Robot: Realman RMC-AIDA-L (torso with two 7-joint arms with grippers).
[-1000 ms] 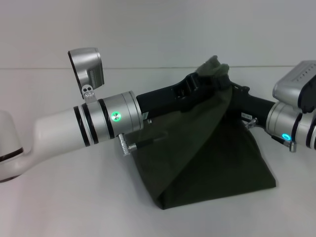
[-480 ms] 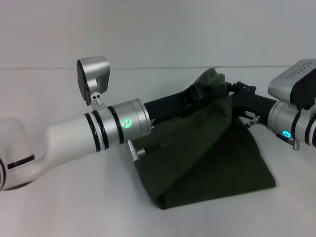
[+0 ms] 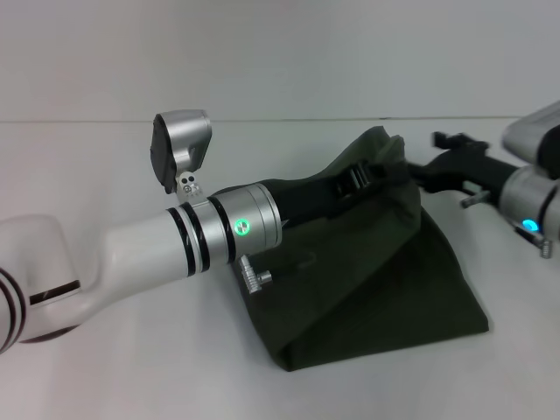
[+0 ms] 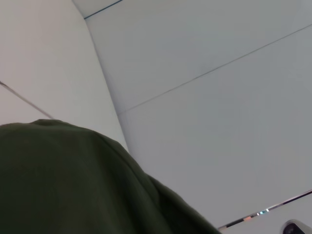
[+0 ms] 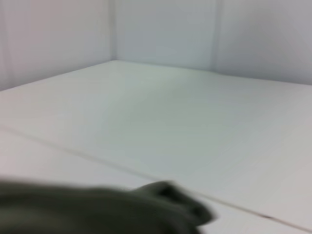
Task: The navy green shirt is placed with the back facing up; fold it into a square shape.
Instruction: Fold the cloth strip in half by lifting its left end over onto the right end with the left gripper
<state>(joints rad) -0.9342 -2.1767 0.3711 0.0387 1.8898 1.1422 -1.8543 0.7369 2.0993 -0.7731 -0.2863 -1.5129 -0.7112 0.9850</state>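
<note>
Shirt (image 3: 376, 262), olive-green, tented up from table (image 3: 131, 367).

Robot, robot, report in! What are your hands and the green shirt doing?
Left gripper pinching lifted shirt fabric, holding it up. Right gripper beside the peak, off the cloth. Navy green shirt tented, lower part on white table. Nothing in the way.

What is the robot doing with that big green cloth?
It is folding a shirt. The navy green shirt lies on the white table, with one part lifted into a tent-like peak. The left gripper is up at that peak, with the cloth pinched in its fingers. The right gripper is beside the peak, apart from the cloth. The near edge rests flat on the table, so the fold is only partly done and not square yet.
</note>
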